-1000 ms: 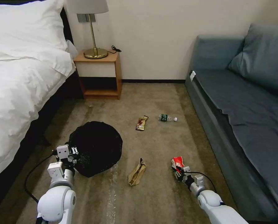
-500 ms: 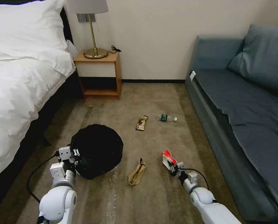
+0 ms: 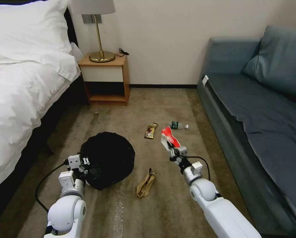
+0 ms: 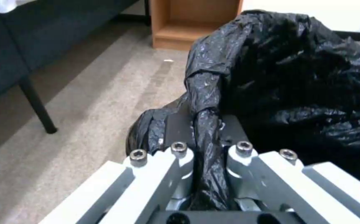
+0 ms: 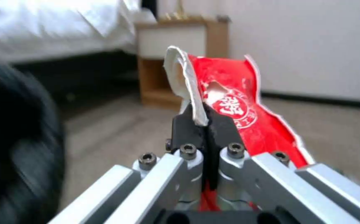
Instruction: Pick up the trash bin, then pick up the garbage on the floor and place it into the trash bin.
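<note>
Carry step, first piece: my right gripper (image 3: 170,149) fingers clenched on the red-and-white wrapper (image 3: 169,137), held off the floor mid-carpet; left gripper (image 3: 87,166) pinching the trash bin (image 3: 109,158) liner nearer the bed; next, centre wrapper over bin's mouth.

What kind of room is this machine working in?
Most likely a hotel room or bedroom: a bed with white linen, a wooden nightstand carrying a brass lamp, and a blue-grey sofa along the opposite side, all on brown carpet.
</note>
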`<state>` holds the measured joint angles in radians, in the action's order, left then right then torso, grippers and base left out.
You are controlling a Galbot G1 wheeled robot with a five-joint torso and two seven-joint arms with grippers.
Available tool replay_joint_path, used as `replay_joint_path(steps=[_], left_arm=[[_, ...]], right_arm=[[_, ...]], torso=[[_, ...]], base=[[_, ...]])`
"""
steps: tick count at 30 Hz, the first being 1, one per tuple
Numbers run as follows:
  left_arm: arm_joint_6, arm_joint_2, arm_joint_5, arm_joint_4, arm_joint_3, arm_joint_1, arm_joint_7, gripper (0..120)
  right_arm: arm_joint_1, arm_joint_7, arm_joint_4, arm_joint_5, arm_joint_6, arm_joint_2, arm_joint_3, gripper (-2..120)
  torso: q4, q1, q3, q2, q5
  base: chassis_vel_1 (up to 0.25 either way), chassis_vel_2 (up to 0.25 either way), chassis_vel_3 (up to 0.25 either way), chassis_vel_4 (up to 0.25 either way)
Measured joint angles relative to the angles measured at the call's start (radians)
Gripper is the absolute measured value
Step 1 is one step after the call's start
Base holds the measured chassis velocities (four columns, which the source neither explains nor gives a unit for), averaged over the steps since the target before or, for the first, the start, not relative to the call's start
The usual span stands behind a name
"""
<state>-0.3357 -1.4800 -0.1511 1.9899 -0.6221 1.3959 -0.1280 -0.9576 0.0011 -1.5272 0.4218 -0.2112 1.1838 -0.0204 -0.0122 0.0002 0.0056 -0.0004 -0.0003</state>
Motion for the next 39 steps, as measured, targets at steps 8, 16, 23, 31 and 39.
replay_joint_path(steps=[8, 16, 23, 31, 39], left_arm=[[-0.002, 0.001, 0.000, -0.021, 0.003, -0.024, -0.002, 4], [-0.002, -0.002, 0.004, -0.031, 0.016, -0.031, -0.004, 4], [-0.001, -0.002, 0.008, -0.035, 0.021, -0.037, -0.004, 4], [-0.001, -0.011, 0.022, -0.035, 0.040, -0.048, -0.006, 4], [-0.001, -0.020, 0.032, -0.035, 0.050, -0.051, -0.008, 4]], right_arm=[[0.149, 0.059, -0.070, 0.056, 0.027, -0.050, -0.252, 0], [0.235, 0.088, -0.109, 0.075, 0.057, -0.030, -0.365, 0], [0.226, 0.091, -0.120, 0.074, 0.061, -0.026, -0.396, 0], [0.201, 0.089, -0.099, 0.055, 0.062, -0.003, -0.438, 0], [0.198, 0.086, -0.077, 0.031, 0.059, 0.013, -0.469, 0]], torso=[[0.0003, 0.000, 0.000, 0.000, 0.0001], [0.0003, 0.000, 0.000, 0.000, 0.0001], [0.0001, 0.000, 0.000, 0.000, 0.0001], [0.0001, 0.000, 0.000, 0.000, 0.0001], [0.0001, 0.000, 0.000, 0.000, 0.0001]], base=[[0.000, 0.000, 0.000, 0.000], [0.000, 0.000, 0.000, 0.000], [0.000, 0.000, 0.000, 0.000], [0.000, 0.000, 0.000, 0.000], [0.000, 0.000, 0.000, 0.000]])
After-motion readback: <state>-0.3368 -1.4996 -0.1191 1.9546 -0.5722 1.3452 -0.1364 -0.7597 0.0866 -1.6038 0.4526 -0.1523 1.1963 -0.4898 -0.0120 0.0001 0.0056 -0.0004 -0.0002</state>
